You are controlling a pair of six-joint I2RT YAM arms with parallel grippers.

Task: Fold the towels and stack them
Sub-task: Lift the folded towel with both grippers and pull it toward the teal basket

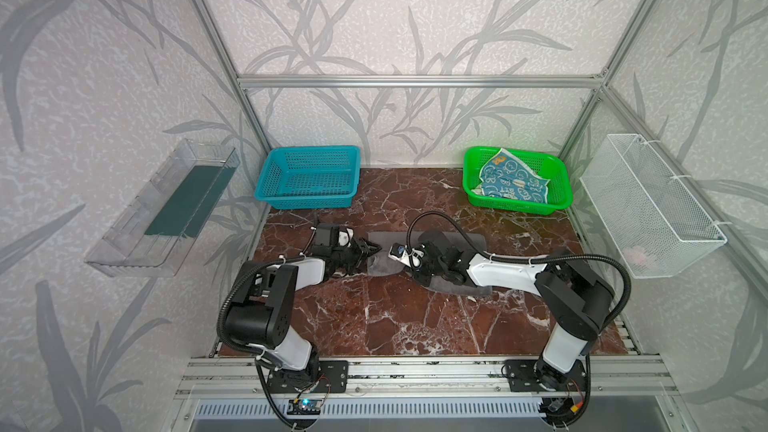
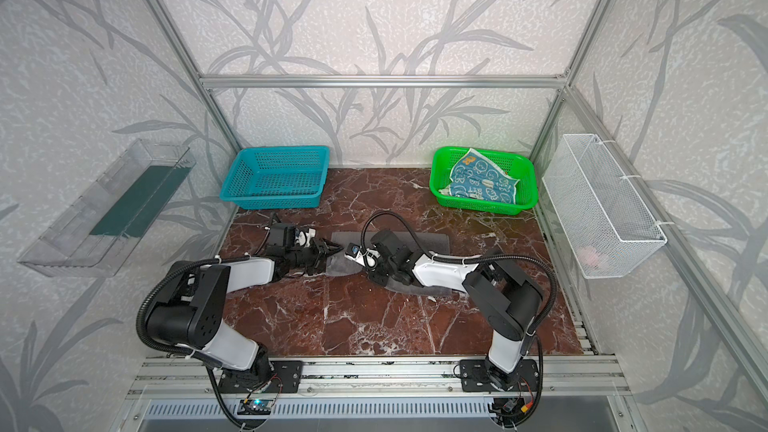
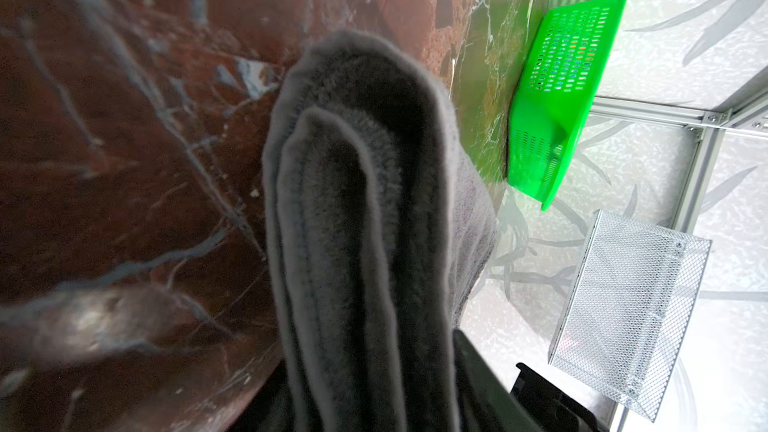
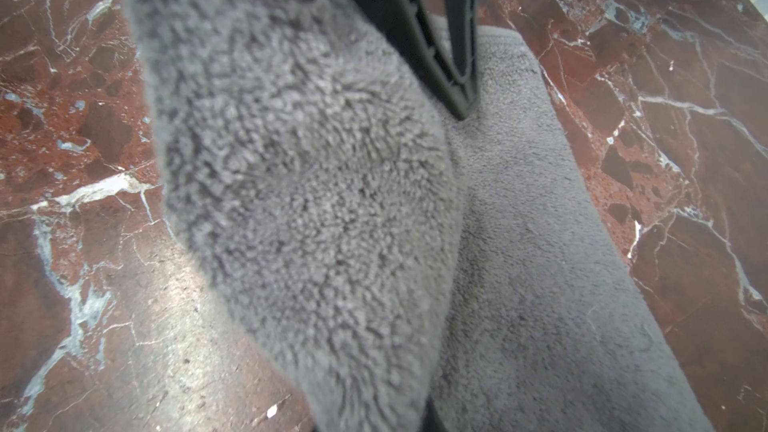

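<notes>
Top views: red marble tabletop [image 1: 395, 317], leaf-patterned walls [image 1: 415, 14]; left pincer [image 1: 374, 249] closing on grey towel, right pincer [image 1: 417, 274] clamps it.

Bench [image 1: 415, 317]: red-brown marble with white veining.
Grey towel [image 4: 519, 243]: plain dark grey all over.
Printed towel [image 1: 513, 184]: teal-blue ground with cream figures and lettering.
Green basket [image 1: 519, 207]: bright green.
Teal basket [image 1: 307, 201]: teal-blue.
Wire basket [image 1: 648, 201]: white mesh.
Walls [image 1: 374, 14]: pale grey with a darker grey leaf pattern.
Wall tray [image 1: 137, 234]: clear, with a dark green insert [image 1: 187, 201].
Arms [image 1: 503, 272]: white shells, black joints.
</notes>
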